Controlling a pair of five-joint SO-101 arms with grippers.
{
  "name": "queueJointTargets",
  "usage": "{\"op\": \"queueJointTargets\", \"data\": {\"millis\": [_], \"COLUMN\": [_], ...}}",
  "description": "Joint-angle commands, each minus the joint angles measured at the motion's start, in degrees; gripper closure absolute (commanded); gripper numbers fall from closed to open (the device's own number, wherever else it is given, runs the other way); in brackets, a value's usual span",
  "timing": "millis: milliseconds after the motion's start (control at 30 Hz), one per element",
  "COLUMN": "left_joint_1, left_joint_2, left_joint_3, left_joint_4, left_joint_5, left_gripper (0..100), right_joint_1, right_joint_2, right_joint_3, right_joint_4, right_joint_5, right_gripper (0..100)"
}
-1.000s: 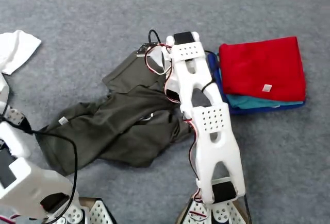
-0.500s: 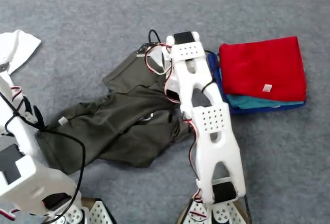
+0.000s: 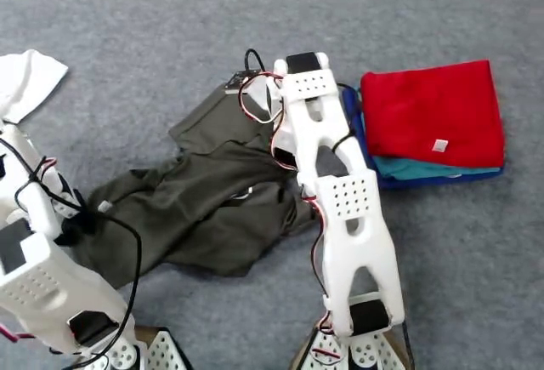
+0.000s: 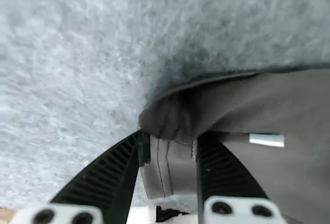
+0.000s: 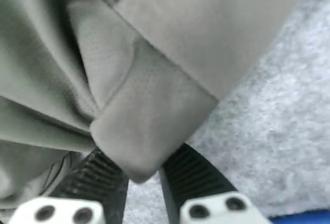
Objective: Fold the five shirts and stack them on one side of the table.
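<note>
Since a second ago the left arm (image 3: 38,268) has swung from the 9 o'clock edge of the table (image 3: 425,30) across to the olive shirt (image 3: 204,208). The right arm (image 3: 327,132) has kept its place at the 3 o'clock side of that shirt.

The left gripper (image 4: 167,141) sits at the shirt's 8 o'clock end, just beside a small white label (image 3: 104,207). Its black ribbed fingers (image 4: 124,157) are part open around a bunched hem of olive cloth, which rises between them off the grey table.

The right gripper (image 5: 142,162) pinches a folded corner of the same shirt between its fingers (image 5: 98,175), at the shirt's 3 o'clock side.

The olive shirt lies rumpled and unfolded in the middle of the table, stretching from 8 o'clock to 12 o'clock.

At 3 o'clock stands a stack of folded shirts: a red shirt (image 3: 433,115) on top, a teal shirt (image 3: 408,168) under it, and a blue shirt (image 3: 425,180) at the bottom.

A white shirt (image 3: 25,81) lies loose at the table's 10 o'clock edge, well apart from the stack.
</note>
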State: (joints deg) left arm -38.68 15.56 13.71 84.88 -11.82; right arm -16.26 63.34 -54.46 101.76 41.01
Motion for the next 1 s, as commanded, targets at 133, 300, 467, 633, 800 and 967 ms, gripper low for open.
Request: {"op": "queueJointTargets", "data": {"millis": [133, 300, 467, 633, 800, 967], "left_joint_1": [-2.5, -2.5, -2.7, -3.2, -3.3, -3.3], "left_joint_2": [0.0, 0.0, 0.0, 0.0, 0.0, 0.0], "left_joint_3": [-5.3, -5.2, -5.2, -4.4, -2.0, -1.1], "left_joint_4": [-0.4, -0.5, -1.6, -3.4, -5.7, -7.4], "left_joint_5": [0.1, -1.1, -3.4, -7.8, -10.8, -11.3], "left_gripper": [85, 86, 86, 85, 85, 85], "right_joint_1": [-0.1, -0.1, -0.1, -0.1, -0.1, -0.1], "right_joint_2": [0.6, 0.6, 0.6, 0.6, 0.6, 0.6], "right_joint_3": [-2.1, -2.1, -2.1, -2.1, -2.1, -2.1], "right_joint_4": [0.5, 0.5, 0.5, 0.5, 0.5, 0.5], "right_joint_5": [0.4, 0.4, 0.4, 0.4, 0.4, 0.4], "right_gripper": [97.7, 97.7, 97.7, 97.7, 97.7, 97.7]}}
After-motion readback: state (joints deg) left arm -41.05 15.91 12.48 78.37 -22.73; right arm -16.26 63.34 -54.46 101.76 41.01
